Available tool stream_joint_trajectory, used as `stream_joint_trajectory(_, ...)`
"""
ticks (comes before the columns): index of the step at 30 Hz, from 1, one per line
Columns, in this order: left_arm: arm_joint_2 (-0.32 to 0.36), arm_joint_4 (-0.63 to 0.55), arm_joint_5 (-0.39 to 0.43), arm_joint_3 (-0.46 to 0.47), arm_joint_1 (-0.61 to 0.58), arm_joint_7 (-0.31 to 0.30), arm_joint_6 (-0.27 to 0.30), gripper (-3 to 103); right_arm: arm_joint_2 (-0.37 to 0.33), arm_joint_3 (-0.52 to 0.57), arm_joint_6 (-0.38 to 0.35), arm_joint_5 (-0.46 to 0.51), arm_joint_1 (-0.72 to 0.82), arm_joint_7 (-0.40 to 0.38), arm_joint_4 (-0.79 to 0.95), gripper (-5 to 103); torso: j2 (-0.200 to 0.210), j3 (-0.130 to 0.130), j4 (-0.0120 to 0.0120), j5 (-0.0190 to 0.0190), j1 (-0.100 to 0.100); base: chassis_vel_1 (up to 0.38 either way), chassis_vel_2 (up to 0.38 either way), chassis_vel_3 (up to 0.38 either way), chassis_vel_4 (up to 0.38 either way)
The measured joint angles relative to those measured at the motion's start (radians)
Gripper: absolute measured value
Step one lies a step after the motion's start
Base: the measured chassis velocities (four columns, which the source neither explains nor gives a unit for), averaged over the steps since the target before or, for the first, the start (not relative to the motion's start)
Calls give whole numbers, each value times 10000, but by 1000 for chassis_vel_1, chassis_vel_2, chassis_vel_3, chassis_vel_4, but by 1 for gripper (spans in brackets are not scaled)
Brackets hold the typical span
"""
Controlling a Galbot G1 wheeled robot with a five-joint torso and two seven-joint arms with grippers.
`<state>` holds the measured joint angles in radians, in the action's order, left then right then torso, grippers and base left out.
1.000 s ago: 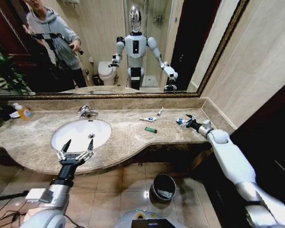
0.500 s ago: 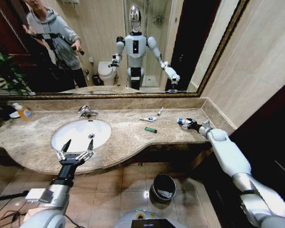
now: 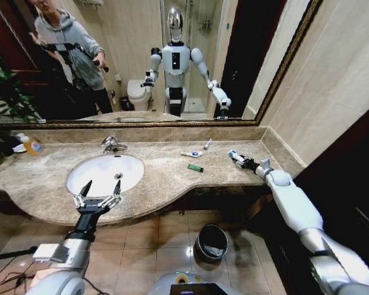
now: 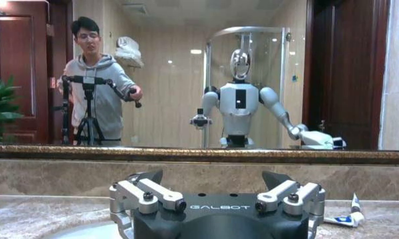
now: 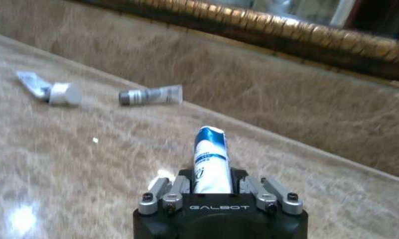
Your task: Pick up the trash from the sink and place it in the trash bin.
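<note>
Warm, even indoor light; head view bends at edges, right wrist view blurred.

Glossy veined marble counter (image 3: 166, 172), smooth white sink (image 3: 104, 173), shiny metal trash bin (image 3: 210, 243).

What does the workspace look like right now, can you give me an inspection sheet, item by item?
Surface: beige marble counter around the white sink.
Job's things: one white-blue tube in the right tool; two small tubes and a green-black piece lie on the counter; metal trash bin on the floor below.
Clutter: bottle of orange liquid at the counter's far left.
Grippers: right tool shut on the tube, over the counter's right end; left tool open, over the counter's front edge by the sink.
Cables: some on the floor by the left arm.
Surroundings: mirror, tiled floor, plant.
</note>
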<state>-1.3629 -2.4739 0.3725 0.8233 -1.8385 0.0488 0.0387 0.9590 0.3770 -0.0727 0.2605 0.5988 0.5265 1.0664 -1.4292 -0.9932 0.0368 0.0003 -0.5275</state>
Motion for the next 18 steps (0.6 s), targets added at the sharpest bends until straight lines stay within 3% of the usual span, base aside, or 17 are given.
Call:
stream_joint_trajectory(3, 0, 0, 0, 0, 0, 0, 0, 100, -83, 67, -81, 450, 178, -280, 371, 32, 0, 0, 0, -5, 0, 0, 0, 0, 0)
stream_joint_trajectory(6, 0, 1, 0, 0, 0, 0, 0, 100, -291, 313, -295, 987, 684, -745, 1195, 22, 0, 1, 2, -8, 0, 0, 0, 0, 0)
stream_joint_trajectory(12, 0, 0, 0, 0, 0, 2, 0, 100, -525, 775, -524, 1633, 1762, -1291, 2506, 22, 0, 1, 0, -2, 0, 0, 0, 0, 0)
stream_joint_trajectory(14, 0, 0, -1, 0, 0, 0, 0, 100, -640, 1140, -851, 2557, 2758, -1791, 3708, 22, 0, 1, -1, -2, 0, 0, 0, 0, 0)
stream_joint_trajectory(18, 0, 0, 0, 0, 0, 1, 0, 100, -545, 1842, -1062, 3457, 4177, -2430, 5507, 22, 0, 2, -2, -4, 1, 0, 0, 0, 0)
